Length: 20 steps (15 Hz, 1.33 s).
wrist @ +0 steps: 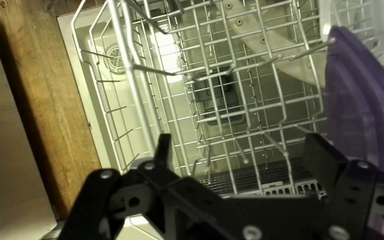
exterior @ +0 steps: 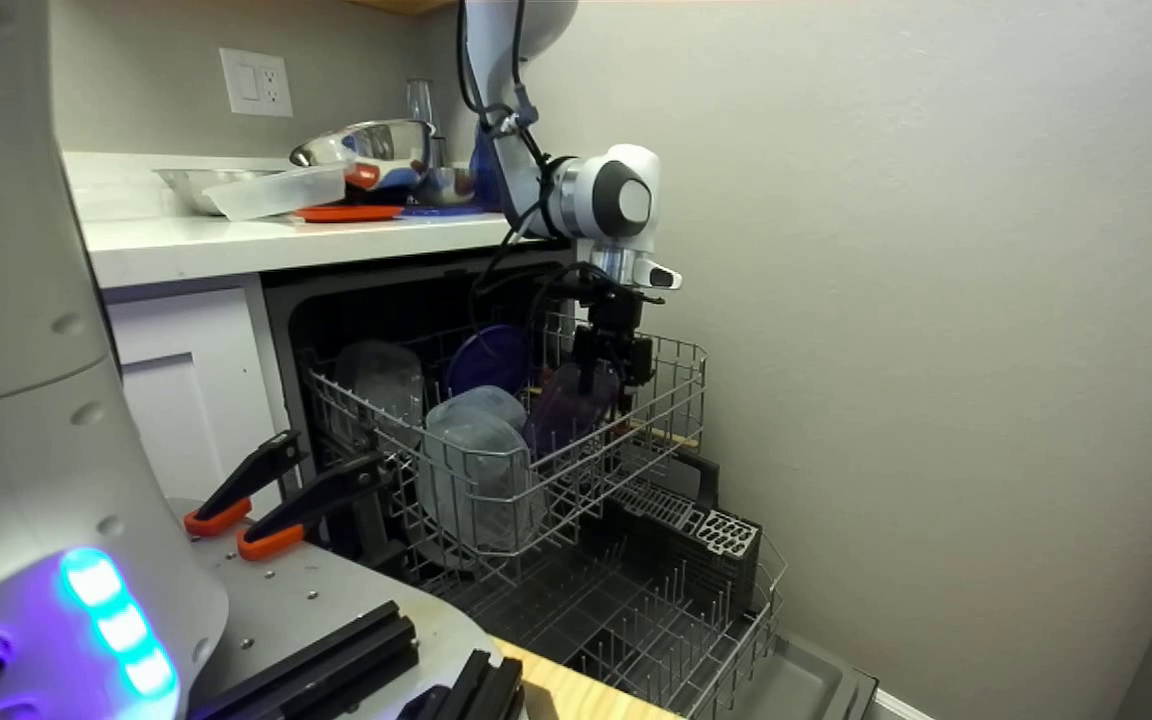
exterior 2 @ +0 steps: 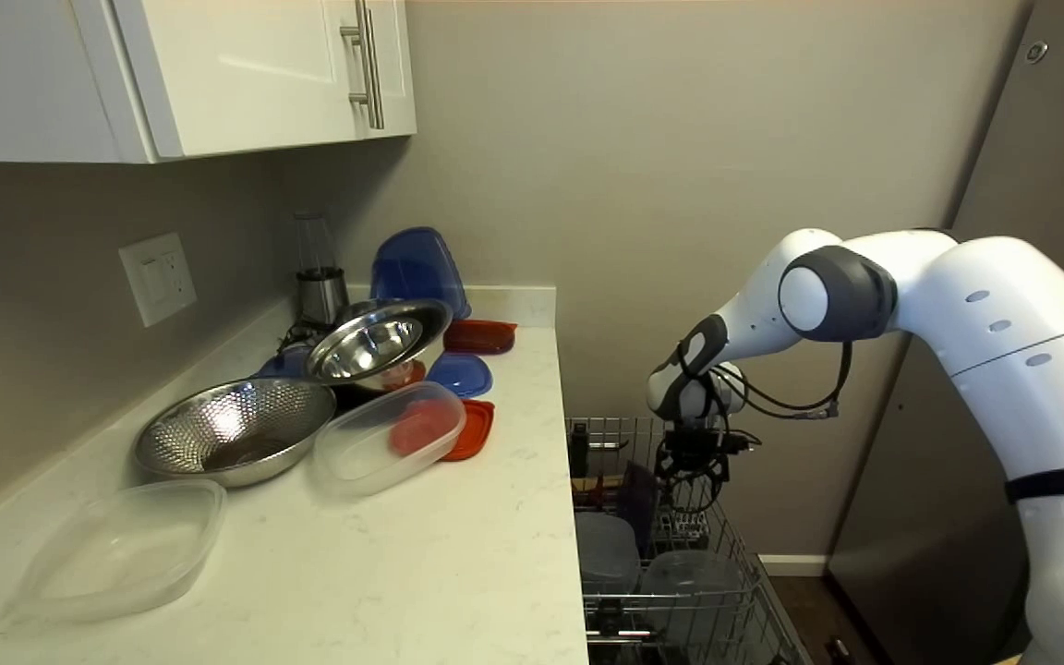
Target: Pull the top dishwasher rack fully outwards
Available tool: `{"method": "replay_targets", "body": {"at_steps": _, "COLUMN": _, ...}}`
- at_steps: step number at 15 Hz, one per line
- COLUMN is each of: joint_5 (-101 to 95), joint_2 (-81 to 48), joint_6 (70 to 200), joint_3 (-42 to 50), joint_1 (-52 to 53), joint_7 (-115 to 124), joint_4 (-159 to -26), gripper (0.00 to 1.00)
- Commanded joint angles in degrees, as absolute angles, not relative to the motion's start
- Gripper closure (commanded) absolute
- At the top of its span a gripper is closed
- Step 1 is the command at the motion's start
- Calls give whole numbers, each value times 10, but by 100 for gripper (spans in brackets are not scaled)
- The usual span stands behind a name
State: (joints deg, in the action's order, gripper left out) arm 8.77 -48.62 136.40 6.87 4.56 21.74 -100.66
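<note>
The top dishwasher rack (exterior: 671,400), a pale wire basket, sticks out of the dishwasher cavity above the lower rack; it also shows in an exterior view (exterior 2: 671,596) and the wrist view (wrist: 129,66). It holds clear containers (exterior: 476,460) and a purple one (exterior: 566,415). My gripper (exterior: 608,385) points down into the rack's far part, beside the purple container. In the wrist view my gripper (wrist: 237,143) is open with fingers wide apart. The top rail runs behind the left finger; the right finger is near the purple container (wrist: 355,100). I cannot tell whether either touches.
The lower rack (exterior: 636,640) with a black cutlery basket (exterior: 696,560) lies below, over the open door (exterior: 806,690). A wall (exterior: 916,400) stands close beside the arm. The counter (exterior 2: 458,563) above holds bowls, containers and lids. Clamps (exterior: 276,500) sit by the robot base.
</note>
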Motion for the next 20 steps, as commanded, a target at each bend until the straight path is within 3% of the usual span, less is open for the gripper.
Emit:
{"method": "replay_targets", "body": {"at_steps": 1, "joint_5": 71, "joint_2": -479, "joint_6": 1340, "joint_3": 99, "joint_1": 43, "joint_7": 255, "joint_4": -1014, "gripper": 0}}
{"method": "replay_targets", "body": {"at_steps": 11, "joint_5": 71, "joint_2": -521, "joint_6": 1344, "joint_3": 103, "joint_1": 27, "joint_7": 233, "joint_4": -980, "gripper": 0}}
{"method": "replay_targets", "body": {"at_steps": 20, "joint_5": 84, "joint_2": -578, "joint_6": 1342, "joint_3": 74, "joint_1": -84, "joint_7": 95, "joint_4": -914, "gripper": 0}}
